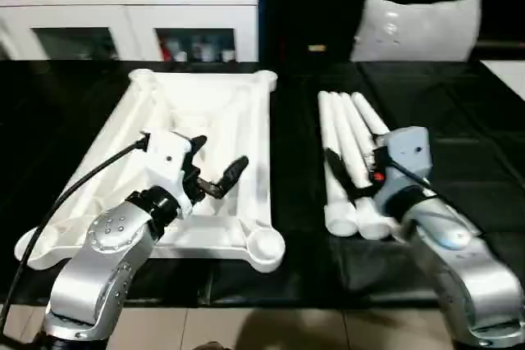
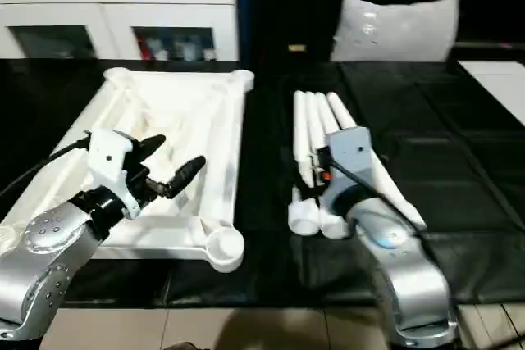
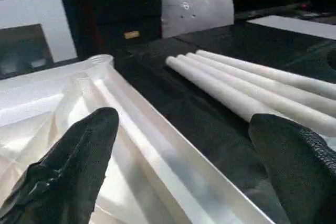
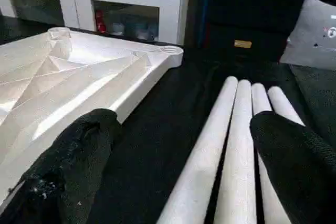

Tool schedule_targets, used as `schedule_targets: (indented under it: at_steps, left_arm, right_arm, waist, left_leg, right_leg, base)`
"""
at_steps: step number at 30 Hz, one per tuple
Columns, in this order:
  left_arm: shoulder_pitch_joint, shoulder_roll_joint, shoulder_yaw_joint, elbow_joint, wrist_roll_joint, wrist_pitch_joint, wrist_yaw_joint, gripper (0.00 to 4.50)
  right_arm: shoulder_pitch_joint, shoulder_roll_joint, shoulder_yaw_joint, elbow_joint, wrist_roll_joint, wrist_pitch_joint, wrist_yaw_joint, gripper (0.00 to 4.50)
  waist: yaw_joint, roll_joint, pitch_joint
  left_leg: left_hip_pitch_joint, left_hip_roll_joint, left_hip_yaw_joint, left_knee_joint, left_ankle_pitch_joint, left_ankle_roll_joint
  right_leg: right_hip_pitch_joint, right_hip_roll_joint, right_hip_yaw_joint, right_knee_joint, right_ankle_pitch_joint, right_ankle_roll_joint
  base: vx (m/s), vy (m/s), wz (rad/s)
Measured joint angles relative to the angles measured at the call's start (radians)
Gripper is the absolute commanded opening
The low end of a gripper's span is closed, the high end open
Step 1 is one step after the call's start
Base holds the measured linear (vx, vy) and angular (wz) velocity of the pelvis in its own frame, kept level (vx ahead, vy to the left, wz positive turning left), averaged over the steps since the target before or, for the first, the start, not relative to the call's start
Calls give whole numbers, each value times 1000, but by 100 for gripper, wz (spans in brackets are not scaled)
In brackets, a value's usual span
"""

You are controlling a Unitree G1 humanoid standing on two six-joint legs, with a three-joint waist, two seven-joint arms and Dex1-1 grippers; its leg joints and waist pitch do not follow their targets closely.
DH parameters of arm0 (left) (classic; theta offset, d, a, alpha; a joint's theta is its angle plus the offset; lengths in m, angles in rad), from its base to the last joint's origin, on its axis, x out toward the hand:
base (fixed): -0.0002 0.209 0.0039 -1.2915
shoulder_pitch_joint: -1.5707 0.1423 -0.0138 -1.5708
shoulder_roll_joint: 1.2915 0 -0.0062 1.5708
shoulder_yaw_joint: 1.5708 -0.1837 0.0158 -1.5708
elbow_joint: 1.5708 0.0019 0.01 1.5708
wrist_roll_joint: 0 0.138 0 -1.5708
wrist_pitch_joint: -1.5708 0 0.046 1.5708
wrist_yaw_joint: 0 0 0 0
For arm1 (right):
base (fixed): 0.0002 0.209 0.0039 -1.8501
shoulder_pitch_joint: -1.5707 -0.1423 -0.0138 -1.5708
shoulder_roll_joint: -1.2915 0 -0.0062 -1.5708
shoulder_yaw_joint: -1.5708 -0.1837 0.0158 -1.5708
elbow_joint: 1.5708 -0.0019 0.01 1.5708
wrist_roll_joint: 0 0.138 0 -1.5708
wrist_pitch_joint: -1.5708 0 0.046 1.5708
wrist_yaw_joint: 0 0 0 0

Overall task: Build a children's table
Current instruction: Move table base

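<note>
Grippers first, since they sit nearest me: my right gripper (image 1: 354, 171) hangs with its two black fingers spread wide and nothing between them, right over the near, flared ends of the legs (image 1: 349, 145). My left gripper (image 1: 215, 165) is just as wide and just as empty, hovering above the near part of the upturned table top (image 1: 246, 120), close to its right-hand rim.

Beyond my right gripper the four white legs lie side by side, close together, on the black tabletop (image 1: 459, 120). Their long axis runs away from me, collars near, slim ends far, fanning a little at the near end. In my right wrist view they stretch straight ahead between my fingers (image 4: 79, 161), so I judge my jaws already straddle across that axis rather than along it. That is the relation the coming pick-up turns on: the right arm is plainly the nearer one, and it needs to come down onto one leg, likely an outer one, without catching its neighbour.

The table top lies ribs up to the left of the legs, apart from them by a strip of black. Its near-right corner socket (image 1: 264, 245) is the closest to the legs; the far sockets sit well beyond.
</note>
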Motion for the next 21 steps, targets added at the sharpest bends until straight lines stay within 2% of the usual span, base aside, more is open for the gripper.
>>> schedule_targets:
  at_steps: [5, 8, 10, 14, 16, 21]
  left_arm:
    - [45, 43, -2, -46, -21, 11, -67, 446]
    - [90, 112, 6, -75, -69, 9, -172, 446]
    - [120, 187, 2, -87, -100, -1, -275, 430]
    - [115, 290, -16, -76, -95, -6, -383, 420]
    - [102, 326, -27, -46, -82, -13, -424, 401]
    - [72, 383, -77, 34, -51, -39, -520, 392]
  right_arm:
    - [40, -37, 48, 1, 26, -7, 90, 450]
    - [70, -88, 77, 0, 34, -23, 165, 450]
    - [84, -143, 93, -1, 43, -51, 235, 450]
    - [89, -208, 104, 3, 40, -129, 334, 450]
    - [88, -240, 105, 9, 43, -166, 390, 450]
    - [88, -289, 129, 8, 59, -181, 495, 450]
  waist:
    - [5, -7, 5]
    - [8, -8, 6]
    - [12, -8, 6]
    - [23, -9, 7]
    - [28, -8, 8]
    - [34, -2, 19]
  left_leg:
    - [-2, 1, 5, 0, 0, 0]
    - [-4, 2, 7, 0, 0, 1]
    - [-10, 2, 8, -1, 0, 1]
    - [-18, 4, 10, -3, 0, 2]
    - [-17, 5, 11, -4, 1, 2]
    - [-16, 5, 13, -6, 1, 2]
  right_leg:
    - [-5, -4, -1, 0, 3, 5]
    - [-8, -4, 0, 0, 4, 4]
    - [-13, -4, 0, -1, 3, 4]
    - [-15, -4, 0, -1, 3, 4]
    - [-16, -3, 0, -1, 3, 4]
    - [-17, -4, 0, -2, 3, 4]
  base:
    - [0, 0, 0]
    - [0, 0, 0]
    - [0, 0, 0]
    - [0, 0, 0]
    - [0, 0, 0]
    - [0, 0, 0]
